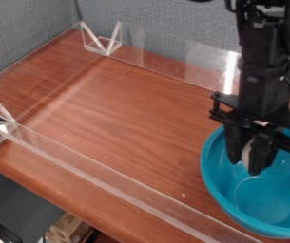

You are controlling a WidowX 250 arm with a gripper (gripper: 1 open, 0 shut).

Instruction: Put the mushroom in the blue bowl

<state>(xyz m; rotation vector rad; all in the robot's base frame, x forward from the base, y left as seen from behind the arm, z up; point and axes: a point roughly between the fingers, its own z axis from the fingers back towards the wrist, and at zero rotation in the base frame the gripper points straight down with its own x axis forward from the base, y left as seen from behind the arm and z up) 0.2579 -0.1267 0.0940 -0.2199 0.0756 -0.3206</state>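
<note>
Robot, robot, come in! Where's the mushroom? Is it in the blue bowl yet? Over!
Gripper shut, fingers pointing down inside the blue bowl. Mushroom not visible, maybe hidden between the fingers. Nothing blocking the bowl.

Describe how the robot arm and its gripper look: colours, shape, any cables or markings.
The arm is a black, boxy vertical column of stacked segments. It ends in a black gripper with a wider cross-shaped bracket above two long, narrow, tapering black fingers. Cables and markings cannot be made out at this resolution.
</note>
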